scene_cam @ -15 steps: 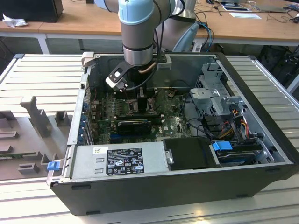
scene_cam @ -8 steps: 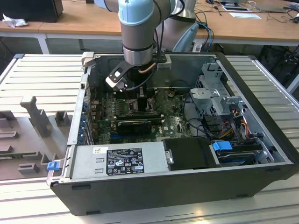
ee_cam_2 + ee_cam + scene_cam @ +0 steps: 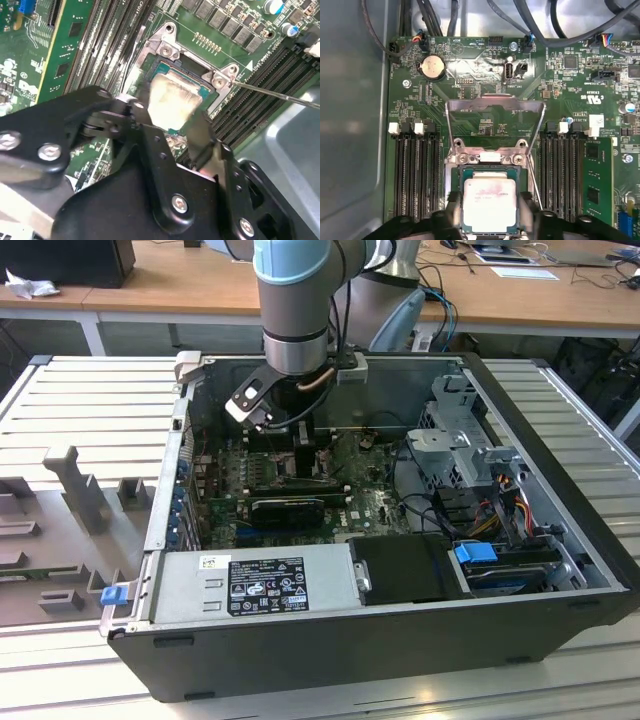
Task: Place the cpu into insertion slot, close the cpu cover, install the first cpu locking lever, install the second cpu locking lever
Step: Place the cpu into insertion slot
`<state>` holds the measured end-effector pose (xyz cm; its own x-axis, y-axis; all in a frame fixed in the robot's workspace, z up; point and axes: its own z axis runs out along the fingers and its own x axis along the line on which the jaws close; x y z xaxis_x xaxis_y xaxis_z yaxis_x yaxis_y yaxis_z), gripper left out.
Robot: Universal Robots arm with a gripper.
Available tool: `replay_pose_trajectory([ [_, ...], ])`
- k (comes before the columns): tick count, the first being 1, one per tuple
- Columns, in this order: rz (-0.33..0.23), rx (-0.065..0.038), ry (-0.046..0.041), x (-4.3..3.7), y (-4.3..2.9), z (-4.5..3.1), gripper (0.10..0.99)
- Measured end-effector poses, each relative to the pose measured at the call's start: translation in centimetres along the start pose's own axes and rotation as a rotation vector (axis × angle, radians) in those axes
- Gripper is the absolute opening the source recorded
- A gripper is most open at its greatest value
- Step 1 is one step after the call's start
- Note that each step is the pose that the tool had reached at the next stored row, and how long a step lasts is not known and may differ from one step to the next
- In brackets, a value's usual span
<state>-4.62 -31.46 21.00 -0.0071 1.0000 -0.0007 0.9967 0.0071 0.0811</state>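
While the cpu cover [image 3: 495,105] stands thrown back on its hinge and leaves the insertion slot [image 3: 470,171] open from above, your gripper [image 3: 490,220] has the cpu [image 3: 490,202] between its open fingers. One dark finger stands off each side, and the jaws are spread wider than the chip itself. The pale metal face is bare and, I judge, the chip lies level and square in the socket. A thin locking lever [image 3: 280,96] juts out to the side in the second wrist view, clear of the opening, which suits a socket not yet closed. Long memory slots [image 3: 417,180] flank the socket on both sides, so your fingers work in the narrow lane between them.

You cannot tell whether the chip is already fully seated or lying slightly askew on the contacts, as no view looks in from the side. Its near edge shows between the fingers in both wrist views. In the exterior view the arm [image 3: 295,300] reaches down into the computer case [image 3: 350,650] and covers the socket
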Motion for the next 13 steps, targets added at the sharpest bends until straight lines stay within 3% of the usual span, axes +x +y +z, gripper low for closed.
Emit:
replay_pose_trajectory([
  [5, 0.0, 0.001, -0.0005, 0.0, 0.09, -0.57, 0.282],
  [6, 0.0, 0.001, -0.0008, 0.0, 0.09, -0.63, 0.161],
  [7, 0.0, 0.001, -0.0009, 0.0, 0.1, -0.67, 0.161],
  [8, 0.0, 0.001, -0.0028, 0.0, 0.13, -0.85, 0.106],
  [13, 0.0, 0.002, -0.0053, 0.0, 0.17, -1.31, 0.106],
])
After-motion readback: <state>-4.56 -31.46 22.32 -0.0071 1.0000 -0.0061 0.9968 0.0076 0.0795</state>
